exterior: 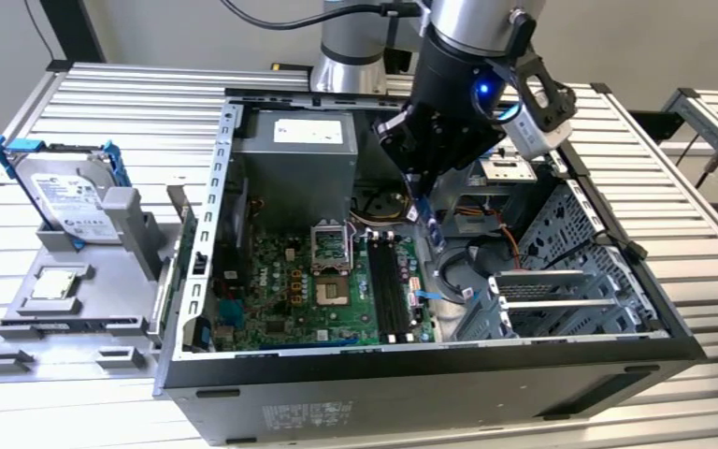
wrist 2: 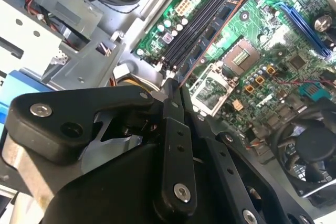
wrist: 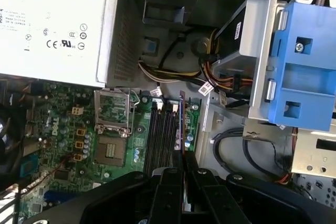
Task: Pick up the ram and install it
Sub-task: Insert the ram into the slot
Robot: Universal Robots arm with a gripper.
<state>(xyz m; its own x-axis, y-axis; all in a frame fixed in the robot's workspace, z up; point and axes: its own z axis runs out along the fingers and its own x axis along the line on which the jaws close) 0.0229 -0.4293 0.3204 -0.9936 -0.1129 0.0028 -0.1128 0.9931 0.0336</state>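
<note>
The hand [wrist: 181, 174] is clamped on the ram [wrist: 181, 121], its two fingers pressed flat against the stick's faces. That leaves the long lower edge free and pointing down at the memory slots [wrist: 161, 135]. In the first wrist view the ram shows edge-on as a thin line running along the slots, so I judge it is held lined up for seating. It seems to hang just above the slots, near their outer side, and not yet pressed in. The slots look bare, with white latches at their ends.

By count there is one ram, one hand and, as far as I can tell, four slots side by side. Just beside the slots sits one processor socket [wrist: 111, 150], open and unfilled. Well apart from the slots, outside the computer case [exterior: 222, 187], a grey tray [exterior: 35, 327] on the bench [exterior: 122, 94] keeps spare parts within reach. It holds one hard drive [exterior: 66, 196] standing in blue brackets and one square processor chip [exterior: 57, 283] lying flat
</note>
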